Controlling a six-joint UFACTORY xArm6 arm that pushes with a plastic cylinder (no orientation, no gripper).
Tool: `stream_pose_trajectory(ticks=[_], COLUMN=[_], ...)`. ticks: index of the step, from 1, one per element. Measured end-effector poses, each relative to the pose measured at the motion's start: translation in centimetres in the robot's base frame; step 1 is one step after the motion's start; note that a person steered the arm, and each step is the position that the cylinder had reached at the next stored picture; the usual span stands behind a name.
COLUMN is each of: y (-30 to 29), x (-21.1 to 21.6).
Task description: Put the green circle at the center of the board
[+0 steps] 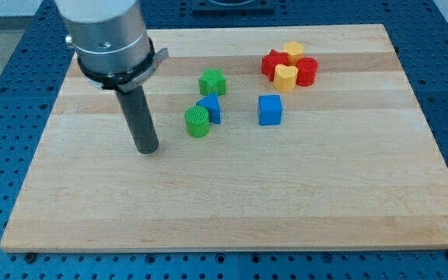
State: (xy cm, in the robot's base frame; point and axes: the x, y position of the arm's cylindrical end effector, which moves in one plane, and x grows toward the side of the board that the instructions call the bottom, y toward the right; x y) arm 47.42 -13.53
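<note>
Green circle (197, 122) on the desk (232, 210), touching the blue block (210, 108) on that block's lower left. Green star-like block (212, 82) just above. Blue cube (270, 110) to the right. Red and yellow cluster (289, 66) farther upper right. My tip (147, 149) left of the green circle, apart. No hand on this rod.

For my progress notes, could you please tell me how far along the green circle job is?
Nothing looks done: the green circle sits left of the board centre, touching a blue block. In hand: my tip stands to its left, apart. Left: pushing it rightward to centre.
</note>
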Motion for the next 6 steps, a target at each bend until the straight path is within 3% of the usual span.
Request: stream_pose_trajectory(ticks=[3,6], y=[8.2,11.6], x=[-2.6,-2.6])
